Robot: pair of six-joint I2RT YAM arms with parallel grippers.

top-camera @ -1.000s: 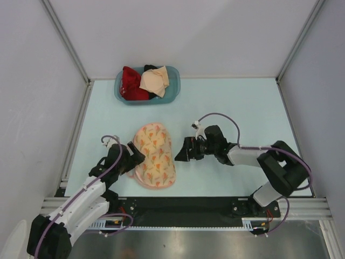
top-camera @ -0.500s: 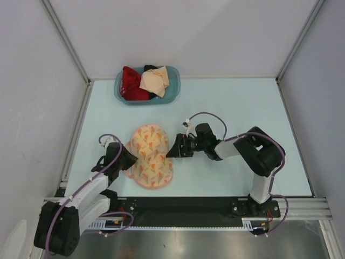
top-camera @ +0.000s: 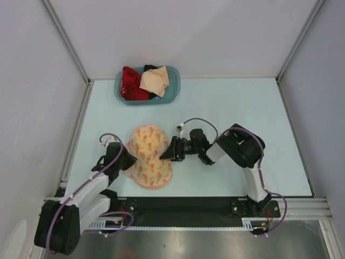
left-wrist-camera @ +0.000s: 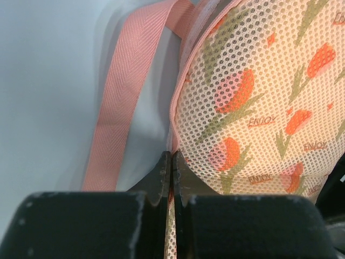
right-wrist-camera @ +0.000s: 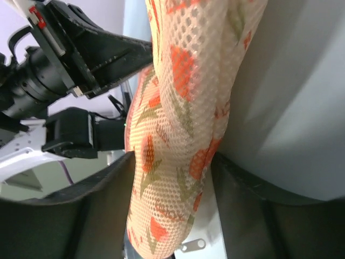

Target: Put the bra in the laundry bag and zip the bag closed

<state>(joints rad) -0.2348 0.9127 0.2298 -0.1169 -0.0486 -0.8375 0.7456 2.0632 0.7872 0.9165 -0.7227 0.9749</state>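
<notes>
The laundry bag (top-camera: 150,156), pale pink mesh with orange-red print, lies on the table between both arms. My left gripper (top-camera: 128,160) is at its left edge, shut on a thin fold of the mesh rim (left-wrist-camera: 172,162), with the bag's body (left-wrist-camera: 259,108) bulging to the right. My right gripper (top-camera: 167,154) is at the bag's right edge. Its fingers (right-wrist-camera: 108,194) stand on either side of the bag's rounded rim (right-wrist-camera: 178,135) and touch it on both sides. The bra shows in no view.
A blue plastic basket (top-camera: 173,89) with a red garment (top-camera: 131,85) and a beige garment (top-camera: 154,81) stands at the back of the table. A pink strap (left-wrist-camera: 124,97) of the bag lies on the table by my left gripper. Metal frame posts line both sides.
My left gripper has shut on the bag's left rim. My right gripper has moved left to the bag's right edge and its jaws have narrowed round it; the bag has bunched slightly.
</notes>
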